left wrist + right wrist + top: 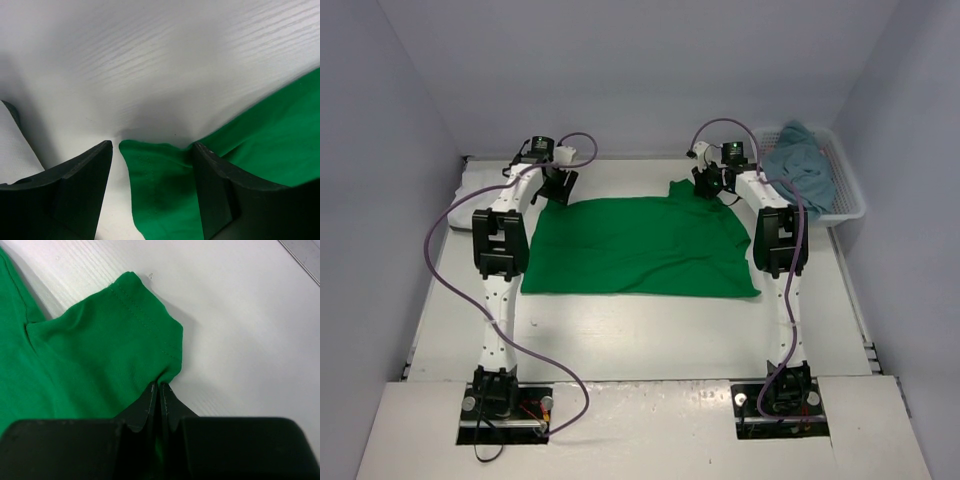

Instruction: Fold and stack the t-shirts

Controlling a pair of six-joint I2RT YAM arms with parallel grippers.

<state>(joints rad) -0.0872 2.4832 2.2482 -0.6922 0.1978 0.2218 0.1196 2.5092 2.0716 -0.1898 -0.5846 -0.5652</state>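
A bright green t-shirt [640, 248] lies spread flat in the middle of the table. My left gripper [558, 186] hovers open at its far left corner. In the left wrist view that corner [157, 190] lies between the two fingers, which do not pinch it [152, 145]. My right gripper [712, 184] is at the shirt's far right sleeve. In the right wrist view it is shut [160, 385] on the edge of the green sleeve [110, 340], which puckers at the fingertips. A dull teal-blue t-shirt [804, 168] lies crumpled in the basket.
The white lattice basket [852, 205] stands at the back right, right next to the right arm. A white cloth bundle [468, 188] rests at the table's left edge, beside the left arm. Grey walls close in the table on three sides.
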